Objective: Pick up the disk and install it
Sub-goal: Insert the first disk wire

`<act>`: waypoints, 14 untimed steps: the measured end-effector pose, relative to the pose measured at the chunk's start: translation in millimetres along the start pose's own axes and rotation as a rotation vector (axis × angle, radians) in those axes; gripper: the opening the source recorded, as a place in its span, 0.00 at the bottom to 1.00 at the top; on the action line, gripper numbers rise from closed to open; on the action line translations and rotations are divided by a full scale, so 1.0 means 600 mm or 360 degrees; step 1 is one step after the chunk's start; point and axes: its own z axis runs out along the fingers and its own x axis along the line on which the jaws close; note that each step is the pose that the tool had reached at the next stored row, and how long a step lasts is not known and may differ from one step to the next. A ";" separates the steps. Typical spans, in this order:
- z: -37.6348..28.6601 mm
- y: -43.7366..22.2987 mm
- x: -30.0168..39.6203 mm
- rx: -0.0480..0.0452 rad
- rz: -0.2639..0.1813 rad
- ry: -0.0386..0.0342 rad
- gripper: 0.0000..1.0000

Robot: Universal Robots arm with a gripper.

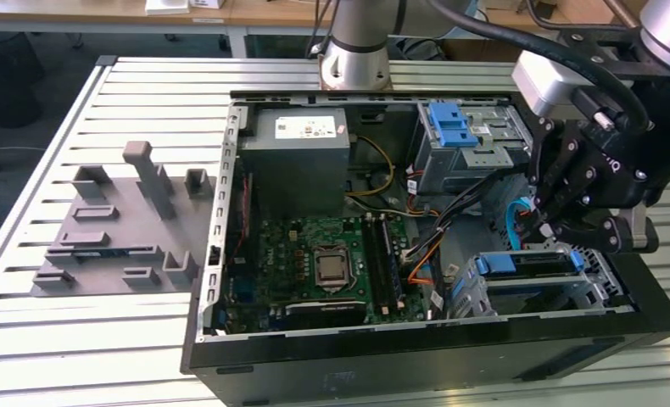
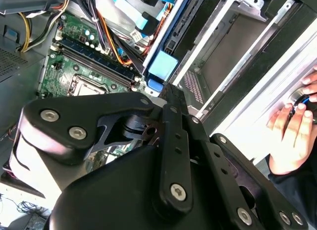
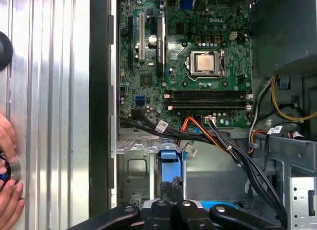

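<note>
The disk (image 1: 524, 264), with blue plastic along its top, sits in the metal drive cage (image 1: 595, 292) at the near corner of the open computer case, on the exterior view's right. My gripper (image 1: 541, 227) hangs just above it, black fingers pressed together, their tips at the disk's blue tab. In the first wrist view the shut gripper (image 3: 171, 186) points at the blue tab (image 3: 168, 158) in the cage. In the second wrist view the gripper's tip (image 2: 171, 89) is right by the same blue tab (image 2: 161, 66). Whether it touches, I cannot tell.
The case holds a green motherboard (image 1: 324, 263), a grey power-supply box (image 1: 301, 153), an upper cage with a blue latch (image 1: 460, 127) and loose cables (image 1: 426, 246). A grey fixture block (image 1: 120, 220) stands on the slatted table. A person's hand (image 2: 292, 136) rests on the table beside the case.
</note>
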 end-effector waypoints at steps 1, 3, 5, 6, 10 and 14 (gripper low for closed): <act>0.000 0.000 -0.001 0.0000 0.0000 0.0000 0.11; 0.000 -0.001 -0.002 0.0000 0.0000 0.0000 0.11; 0.000 -0.003 -0.004 0.0000 0.0000 0.0000 0.11; 0.000 -0.004 -0.005 0.0000 0.0000 0.0000 0.11; 0.000 -0.011 -0.008 0.0000 0.0000 0.0000 0.11; 0.000 -0.017 -0.011 0.0000 0.0000 0.0000 0.11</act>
